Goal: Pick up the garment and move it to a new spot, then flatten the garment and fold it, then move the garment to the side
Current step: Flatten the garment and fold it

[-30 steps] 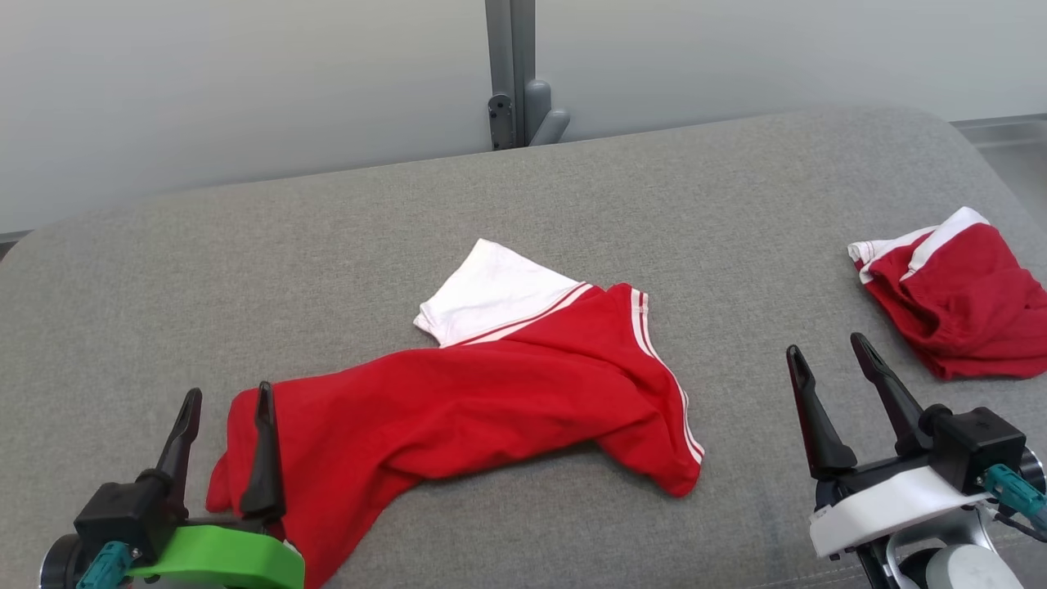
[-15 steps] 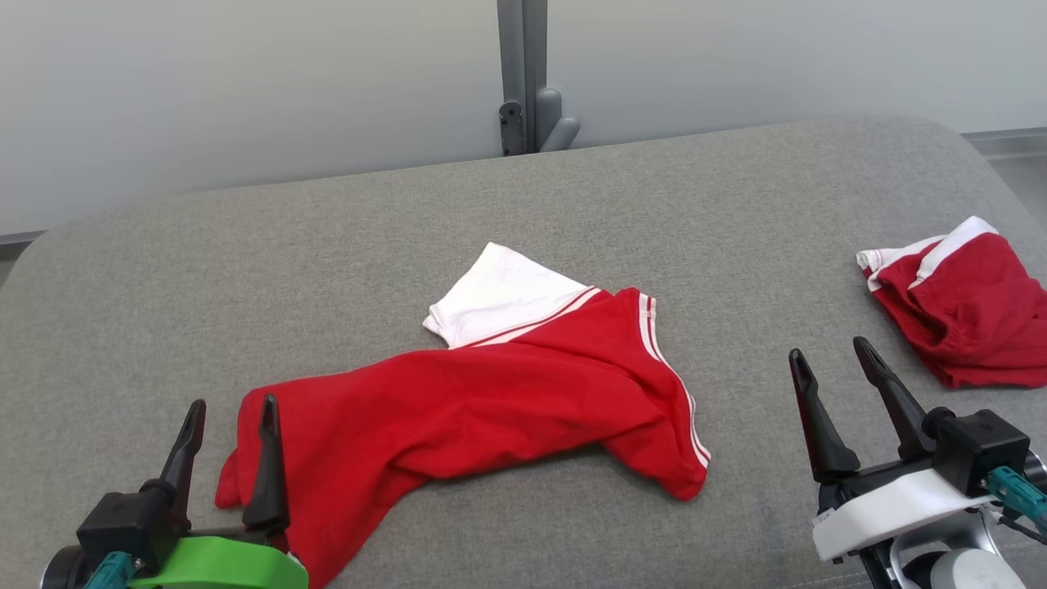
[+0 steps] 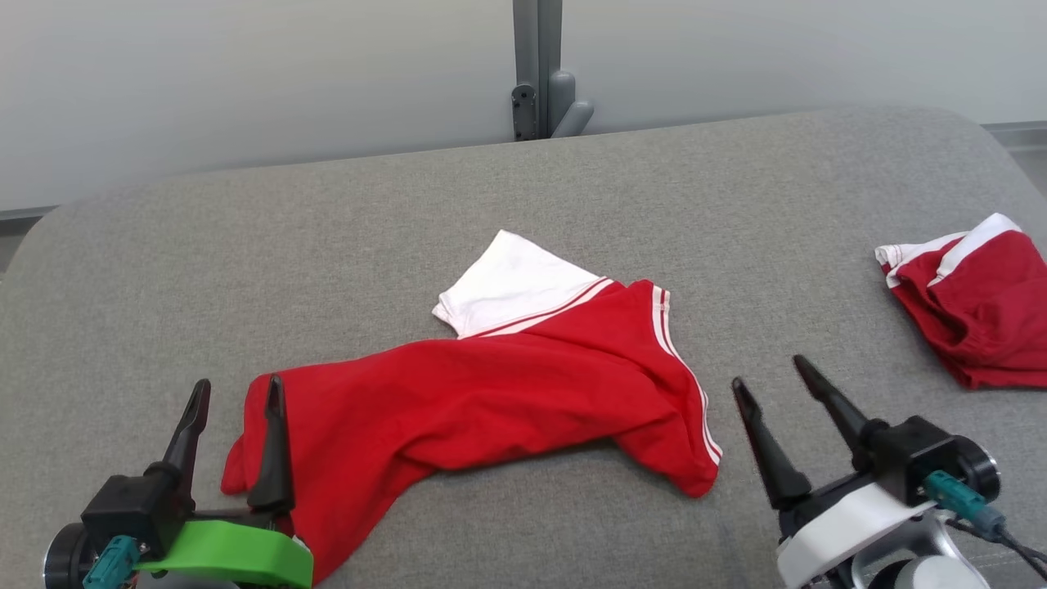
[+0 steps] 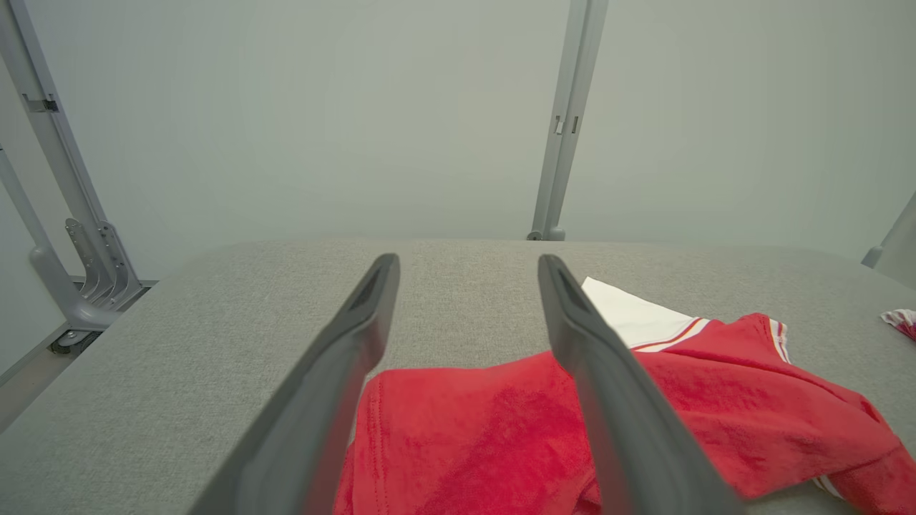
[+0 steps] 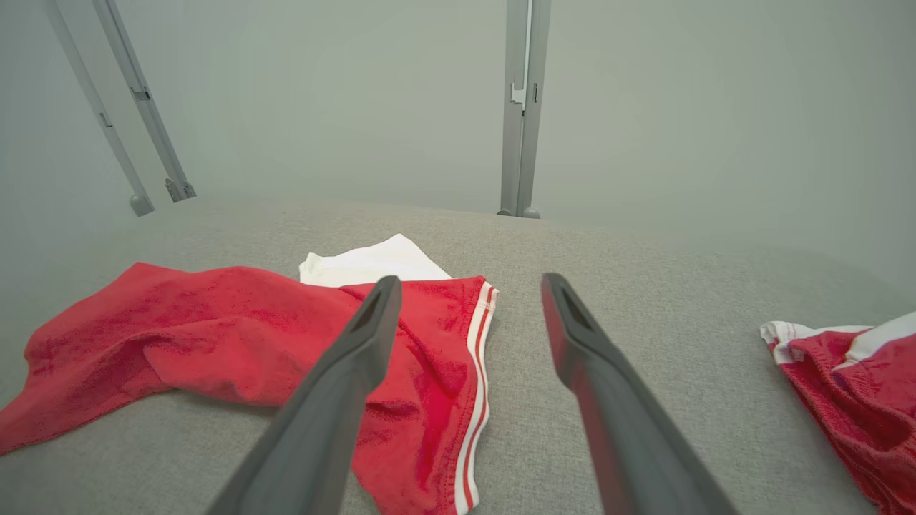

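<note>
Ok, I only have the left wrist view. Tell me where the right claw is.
Observer: The right claw is open and empty, just right of the red garment's striped hem, not touching it.
Operator: Identify that red scrap at my right edge.
Observer: It's a second garment, red with white trim, crumpled, lying apart near the grey surface's right side.
Operator: Say how far the cloth runs back toward me.
Observer: Its near corner reaches back beside the green mount of the left claw.
</note>
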